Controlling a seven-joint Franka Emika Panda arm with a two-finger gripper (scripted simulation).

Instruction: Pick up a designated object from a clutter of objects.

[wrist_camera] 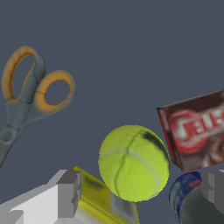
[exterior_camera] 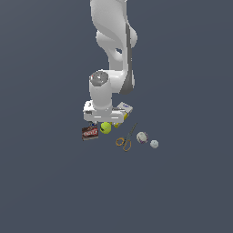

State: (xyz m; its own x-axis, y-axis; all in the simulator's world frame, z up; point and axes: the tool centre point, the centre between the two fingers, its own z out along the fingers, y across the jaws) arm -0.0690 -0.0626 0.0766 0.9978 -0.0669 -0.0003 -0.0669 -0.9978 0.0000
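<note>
The yellow-green tennis ball (exterior_camera: 105,128) lies on the floor in the clutter, between the dark red-brown box (exterior_camera: 90,133) and the yellow-white box (exterior_camera: 124,109). In the wrist view the ball (wrist_camera: 133,162) fills the space just ahead of my two grey fingers (wrist_camera: 68,193). My gripper (exterior_camera: 103,121) hangs directly over the ball and is open, one finger on each side, not touching it. It also shows in the wrist view (wrist_camera: 141,190). A dark round item (wrist_camera: 192,205) sits by the other finger.
Orange-handled scissors (exterior_camera: 125,140) lie to the exterior view's right of the ball and also show in the wrist view (wrist_camera: 30,94). Further right are a white red-marked baseball (exterior_camera: 142,137) and a smaller white ball (exterior_camera: 154,144). The red-brown box (wrist_camera: 197,131) lies close beside the ball.
</note>
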